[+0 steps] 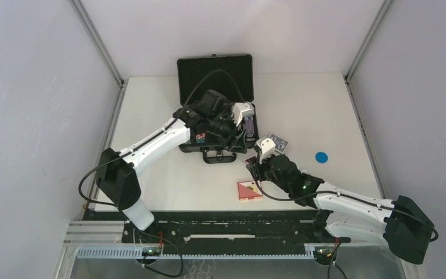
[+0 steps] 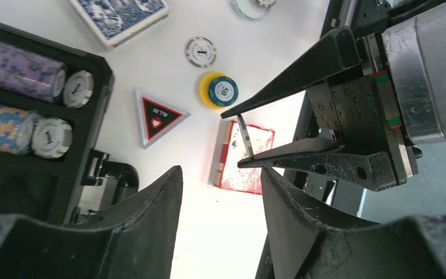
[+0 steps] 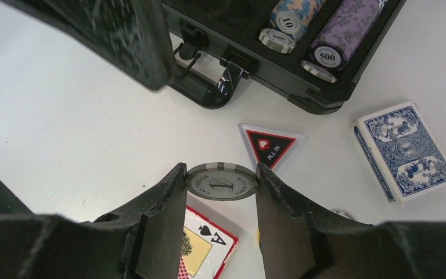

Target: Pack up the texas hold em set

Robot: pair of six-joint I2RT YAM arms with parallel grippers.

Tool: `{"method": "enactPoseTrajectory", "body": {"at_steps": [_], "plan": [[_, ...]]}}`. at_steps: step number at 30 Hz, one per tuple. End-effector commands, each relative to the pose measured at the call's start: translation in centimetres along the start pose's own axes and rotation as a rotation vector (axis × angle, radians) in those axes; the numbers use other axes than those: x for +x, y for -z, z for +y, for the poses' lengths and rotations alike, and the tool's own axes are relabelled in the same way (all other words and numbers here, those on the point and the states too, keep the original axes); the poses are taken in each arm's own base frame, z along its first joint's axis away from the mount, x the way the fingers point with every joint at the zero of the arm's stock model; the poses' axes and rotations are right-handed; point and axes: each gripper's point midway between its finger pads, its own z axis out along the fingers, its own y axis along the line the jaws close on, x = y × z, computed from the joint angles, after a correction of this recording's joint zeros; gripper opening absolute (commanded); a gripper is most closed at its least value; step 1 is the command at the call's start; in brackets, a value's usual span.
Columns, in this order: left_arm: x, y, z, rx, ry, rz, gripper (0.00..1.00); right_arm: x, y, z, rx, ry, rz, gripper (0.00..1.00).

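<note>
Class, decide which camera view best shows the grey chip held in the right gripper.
Right wrist: the grey chip sits face-on between the right gripper's fingers, its marking legible. Left wrist shows it only edge-on as a thin sliver. From the top external camera it cannot be made out.

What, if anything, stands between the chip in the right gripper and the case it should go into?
The left gripper hangs open over the case's front right part, directly on the chip's path to the chip rows. A flat triangular button lies on the table beneath that path, too low to block.
</note>
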Motion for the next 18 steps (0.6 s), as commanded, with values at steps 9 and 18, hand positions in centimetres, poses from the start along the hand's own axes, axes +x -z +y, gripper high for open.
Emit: {"method": "enactPoseTrajectory", "body": {"at_steps": [9,18], "plan": [[-0.3,-2.4,-2.6,0.134,-0.03,0.072,0.55,-4.5,1.5,1.1,-0.056,0.031,-0.117,0.31],[-0.4,-3.5,-4.1,0.178,-0.051,0.101,0.5,-4.7,1.1,1.1,-0.045,0.027,-0.125,0.31]]}}
